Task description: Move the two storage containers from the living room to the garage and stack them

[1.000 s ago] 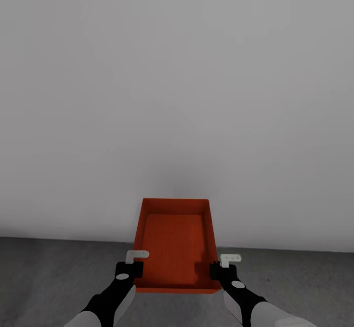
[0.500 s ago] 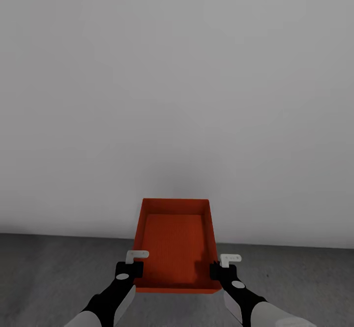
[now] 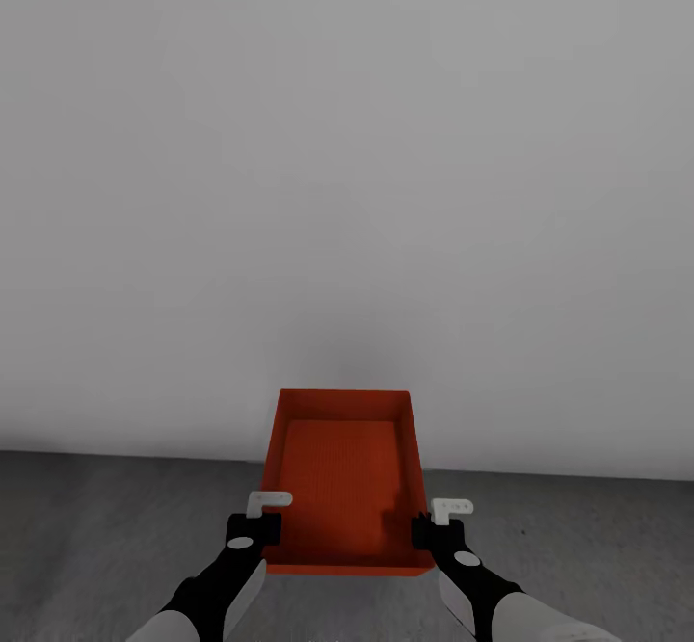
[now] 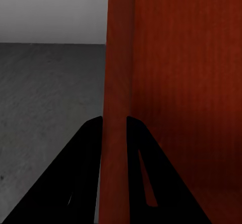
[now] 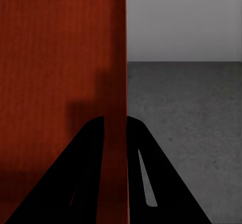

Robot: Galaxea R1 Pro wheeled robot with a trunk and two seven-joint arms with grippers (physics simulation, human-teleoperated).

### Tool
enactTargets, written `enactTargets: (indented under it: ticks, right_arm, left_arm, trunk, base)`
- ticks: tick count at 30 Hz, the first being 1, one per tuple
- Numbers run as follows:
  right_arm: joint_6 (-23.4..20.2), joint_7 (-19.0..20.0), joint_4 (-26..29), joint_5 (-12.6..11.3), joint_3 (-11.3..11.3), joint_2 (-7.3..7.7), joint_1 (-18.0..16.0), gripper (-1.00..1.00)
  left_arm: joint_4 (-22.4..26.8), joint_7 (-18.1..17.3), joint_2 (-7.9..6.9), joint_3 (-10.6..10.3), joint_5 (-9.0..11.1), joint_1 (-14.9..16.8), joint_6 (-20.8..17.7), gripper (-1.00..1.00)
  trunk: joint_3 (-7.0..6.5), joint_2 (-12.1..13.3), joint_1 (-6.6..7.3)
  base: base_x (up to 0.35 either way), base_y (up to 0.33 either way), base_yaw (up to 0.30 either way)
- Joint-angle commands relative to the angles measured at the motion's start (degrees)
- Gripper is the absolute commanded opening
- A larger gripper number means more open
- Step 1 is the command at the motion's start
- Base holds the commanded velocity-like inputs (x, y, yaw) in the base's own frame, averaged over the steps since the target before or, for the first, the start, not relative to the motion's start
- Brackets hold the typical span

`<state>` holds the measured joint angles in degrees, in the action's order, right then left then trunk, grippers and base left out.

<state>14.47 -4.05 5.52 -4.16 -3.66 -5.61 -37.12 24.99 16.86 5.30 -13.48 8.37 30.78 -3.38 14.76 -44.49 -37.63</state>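
Above dark grey concrete floor (image 3: 116,546), both grippers — left (image 3: 258,524), right (image 3: 436,526) — clamped red-orange open-topped plastic container (image 3: 342,478) walls; carrying step, next prob. lowering.

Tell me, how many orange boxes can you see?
1. The one orange box is held up between the left gripper and the right gripper, each pinching a side wall, above the grey floor near the white wall. A second may be out of view.
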Motion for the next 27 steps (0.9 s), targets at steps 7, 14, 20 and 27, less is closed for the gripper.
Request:
enactTargets:
  ticks: [7,14,20,27]
  right_arm:
    - [0.29,0.10,0.19,-0.06,0.58,0.51,-0.06,-1.00]
    - [0.29,0.10,0.19,-0.06,0.58,0.51,-0.06,-1.00]
    - [0.29,0.10,0.19,-0.06,0.58,0.51,-0.06,-1.00]
    - [0.29,0.10,0.19,-0.06,0.58,0.51,-0.06,-1.00]
  left_arm:
    - [0.06,0.80,-0.12,1.86,5.00,0.07,-0.40,-1.00]
    - [0.06,0.80,-0.04,1.87,4.99,0.07,-0.40,-1.00]
    - [0.06,0.80,-0.03,1.87,4.99,0.07,-0.40,-1.00]
    - [0.06,0.80,-0.03,1.87,4.99,0.07,-0.40,-1.00]
  trunk:
    - [1.97,-2.89,-1.55]
    - [3.87,-5.70,-3.09]
    - [5.50,-8.11,-4.41]
    - [7.39,-10.91,-5.94]
  base:
    - [0.000,0.000,0.000]
    - [0.000,0.000,0.000]
    - [0.000,0.000,0.000]
    - [0.000,0.000,0.000]
